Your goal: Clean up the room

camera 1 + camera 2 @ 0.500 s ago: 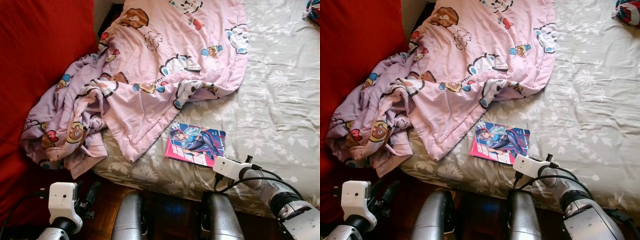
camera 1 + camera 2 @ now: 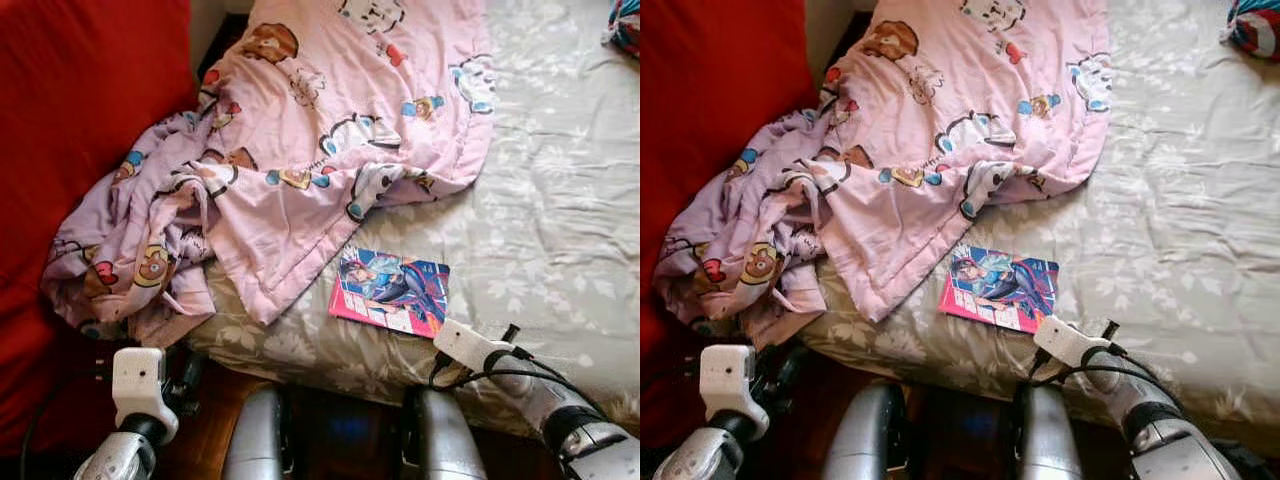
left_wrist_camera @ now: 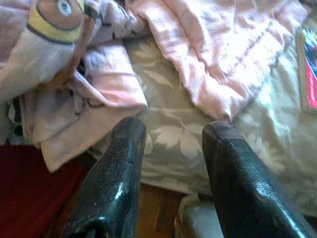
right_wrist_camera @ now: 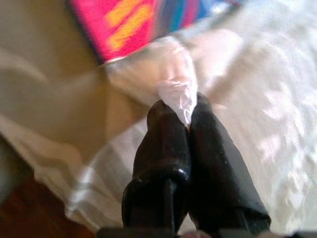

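Note:
A pink cartoon-print blanket [image 2: 330, 130] lies rumpled across the bed, and one bunched corner [image 2: 140, 270] hangs over the near left edge. A colourful magazine [image 2: 392, 292] lies flat on the grey floral bedsheet [image 2: 560, 200] near the front edge. My right gripper [image 4: 182, 106] is shut, pinching a raised fold of the bedsheet [image 4: 176, 91] just beside the magazine [image 4: 124, 25]. Its white wrist block [image 2: 468, 345] sits at the magazine's near right corner. My left gripper [image 3: 173, 131] is open with nothing between its fingers, above bed height by the bed edge, in front of the hanging blanket [image 3: 99, 84].
A red surface [image 2: 80, 100] rises along the left of the bed. A striped bundle [image 2: 625, 20] lies at the far right corner of the bed. Dark wooden floor [image 2: 215, 400] shows in front of the bed, where my two silver legs [image 2: 258, 440] stand.
My left arm has shifted a little toward the bed edge. The right wrist has shifted slightly down and right, still beside the magazine.

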`<state>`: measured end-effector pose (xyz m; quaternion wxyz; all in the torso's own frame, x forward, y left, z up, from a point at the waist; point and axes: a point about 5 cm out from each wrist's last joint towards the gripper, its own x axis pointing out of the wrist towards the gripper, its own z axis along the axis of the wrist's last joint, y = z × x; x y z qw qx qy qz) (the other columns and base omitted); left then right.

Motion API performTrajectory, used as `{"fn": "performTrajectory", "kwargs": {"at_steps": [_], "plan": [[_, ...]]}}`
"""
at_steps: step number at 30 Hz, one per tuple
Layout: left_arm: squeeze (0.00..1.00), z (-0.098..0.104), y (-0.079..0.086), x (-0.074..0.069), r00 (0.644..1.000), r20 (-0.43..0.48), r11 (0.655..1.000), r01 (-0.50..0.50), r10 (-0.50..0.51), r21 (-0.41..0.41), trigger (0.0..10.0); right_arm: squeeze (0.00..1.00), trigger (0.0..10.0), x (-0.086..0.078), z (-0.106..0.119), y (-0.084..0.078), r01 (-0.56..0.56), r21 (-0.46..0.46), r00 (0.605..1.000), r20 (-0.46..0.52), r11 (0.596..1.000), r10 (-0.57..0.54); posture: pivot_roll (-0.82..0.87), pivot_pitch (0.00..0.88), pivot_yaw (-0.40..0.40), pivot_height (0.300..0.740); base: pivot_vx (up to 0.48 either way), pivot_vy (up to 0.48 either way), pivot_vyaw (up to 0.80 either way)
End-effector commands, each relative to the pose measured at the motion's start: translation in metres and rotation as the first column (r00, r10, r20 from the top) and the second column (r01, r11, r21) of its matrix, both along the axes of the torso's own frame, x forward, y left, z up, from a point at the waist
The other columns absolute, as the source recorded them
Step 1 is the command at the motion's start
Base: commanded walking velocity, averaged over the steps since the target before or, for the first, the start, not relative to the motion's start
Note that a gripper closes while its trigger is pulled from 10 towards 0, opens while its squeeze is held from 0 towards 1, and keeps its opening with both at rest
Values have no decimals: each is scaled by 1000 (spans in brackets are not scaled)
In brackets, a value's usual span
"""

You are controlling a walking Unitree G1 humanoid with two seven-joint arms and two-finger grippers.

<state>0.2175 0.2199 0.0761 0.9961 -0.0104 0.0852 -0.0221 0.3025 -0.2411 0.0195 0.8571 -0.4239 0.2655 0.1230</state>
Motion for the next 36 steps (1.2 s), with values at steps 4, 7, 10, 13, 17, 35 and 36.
{"fn": "performTrajectory", "kwargs": {"at_steps": [4,7,10,13,17,35,36], "plan": [[0,-9,-1,7,1000,-8,1000,-10,10,-4,10000,0,0,-13,-1,-16,149,188,982,90,971,-168,91,168,51,633,0,0,0],[0,-10,-3,14,1000,-2,1000,-5,5,-7,10000,0,0,-13,3,-15,185,270,964,136,945,-228,70,151,47,633,0,0,0],[0,-12,-4,26,1000,10,1000,-8,8,-11,10000,0,4941,-24,8,3,241,581,875,217,777,-433,40,120,42,633,0,0,0],[0,-13,-4,31,1000,14,1000,-10,10,-12,10000,0,10000,-31,8,14,242,660,843,221,711,-491,34,110,41,633,0,0,0],[0,-19,-6,40,1000,14,1000,-14,14,-19,10000,0,10000,-47,-6,33,304,751,773,165,586,-613,24,92,41,633,0,0,0],[0,-51,-10,58,997,-76,997,-32,27,-67,10000,0,10000,-44,-38,51,446,781,778,-97,438,-620,8,37,22,677,0,0,0],[0,-57,-11,57,995,-98,997,-34,27,-68,10000,0,10000,-48,-44,53,466,766,784,-125,442,-609,9,35,22,687,0,0,0]]}}
